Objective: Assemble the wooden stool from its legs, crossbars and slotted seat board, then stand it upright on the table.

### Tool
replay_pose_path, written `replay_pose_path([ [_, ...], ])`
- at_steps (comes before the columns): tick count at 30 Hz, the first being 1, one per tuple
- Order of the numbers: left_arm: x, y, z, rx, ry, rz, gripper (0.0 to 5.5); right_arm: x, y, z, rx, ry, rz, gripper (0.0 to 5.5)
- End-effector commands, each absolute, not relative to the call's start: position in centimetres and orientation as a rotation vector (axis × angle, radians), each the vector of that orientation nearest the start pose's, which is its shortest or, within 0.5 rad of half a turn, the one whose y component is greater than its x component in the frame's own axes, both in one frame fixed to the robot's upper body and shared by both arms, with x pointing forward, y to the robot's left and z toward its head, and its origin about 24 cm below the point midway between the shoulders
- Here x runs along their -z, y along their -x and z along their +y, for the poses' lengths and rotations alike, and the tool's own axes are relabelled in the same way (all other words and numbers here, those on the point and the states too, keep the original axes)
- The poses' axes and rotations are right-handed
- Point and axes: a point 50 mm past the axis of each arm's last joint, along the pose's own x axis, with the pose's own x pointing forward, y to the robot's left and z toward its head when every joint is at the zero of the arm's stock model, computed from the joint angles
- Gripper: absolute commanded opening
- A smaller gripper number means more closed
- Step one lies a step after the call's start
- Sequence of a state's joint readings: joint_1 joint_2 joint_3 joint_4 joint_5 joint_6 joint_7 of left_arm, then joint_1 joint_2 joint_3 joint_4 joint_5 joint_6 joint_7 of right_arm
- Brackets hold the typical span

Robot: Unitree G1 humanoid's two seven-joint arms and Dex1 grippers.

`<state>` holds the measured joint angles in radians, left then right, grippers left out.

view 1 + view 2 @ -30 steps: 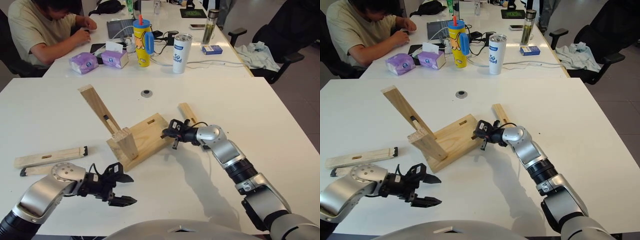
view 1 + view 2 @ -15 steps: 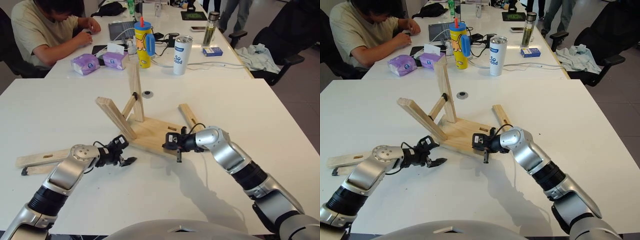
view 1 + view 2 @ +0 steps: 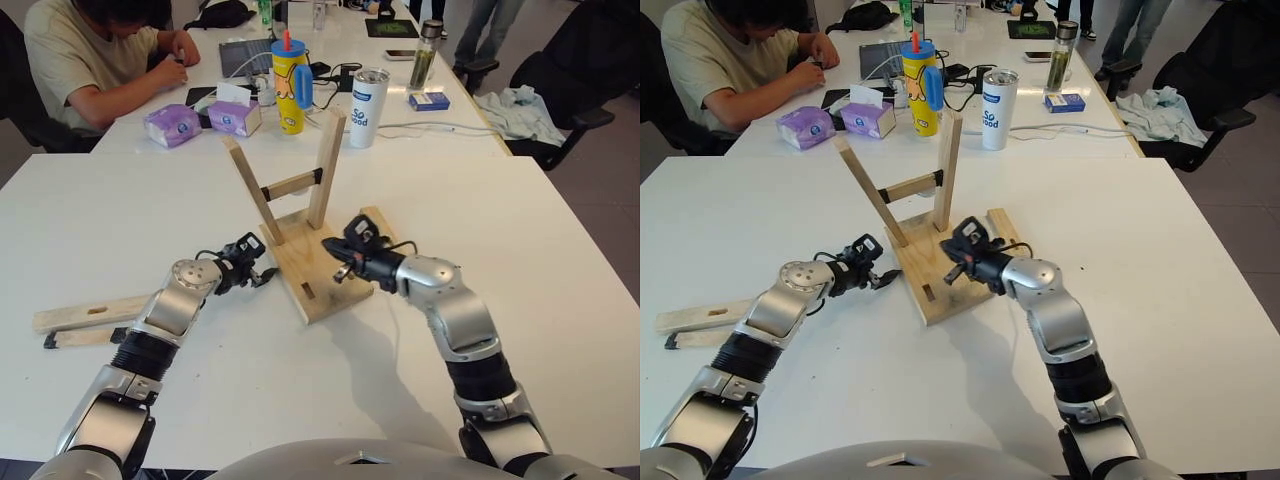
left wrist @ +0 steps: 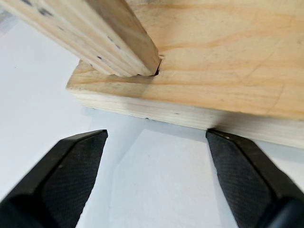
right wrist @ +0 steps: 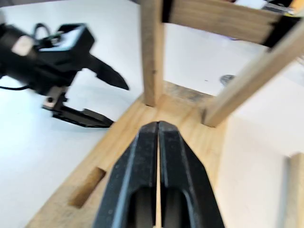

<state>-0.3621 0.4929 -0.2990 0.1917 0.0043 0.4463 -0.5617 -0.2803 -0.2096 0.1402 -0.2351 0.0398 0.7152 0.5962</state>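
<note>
On the white table (image 3: pixel 520 230), near its centre, the seat board (image 3: pixel 325 295) lies flat, two legs (image 3: pixel 327 165) and a crossbar (image 3: pixel 292 183) standing in it. Our left gripper (image 4: pixel 152 137) gapes wide at its edge; our right gripper (image 5: pixel 158 126), pinched empty, sits above it. A sideways shove could unseat the legs.

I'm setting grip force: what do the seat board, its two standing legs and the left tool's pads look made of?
Seat board: pale bare wood, probably softwood; grain lines show, matt, no sheen.
Legs: the same unfinished wood, grain visible.
Left tool pads: black with a fine cross-hatched texture, likely rubber or textured plastic; which one is unclear.
</note>
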Motion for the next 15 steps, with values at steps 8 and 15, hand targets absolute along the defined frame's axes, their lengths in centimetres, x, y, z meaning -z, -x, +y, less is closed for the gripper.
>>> replay_pose_path([
  [8,-2.1,-29.9,17.4,0.635,-0.501,0.561,3.86,-5.0,-28.5,-15.1,-0.531,0.387,0.448,0.0],
  [15,-2.1,-29.6,16.9,0.654,-0.477,0.56,3.86,-4.2,-27.0,-12.6,-0.702,0.354,0.477,0.0],
])
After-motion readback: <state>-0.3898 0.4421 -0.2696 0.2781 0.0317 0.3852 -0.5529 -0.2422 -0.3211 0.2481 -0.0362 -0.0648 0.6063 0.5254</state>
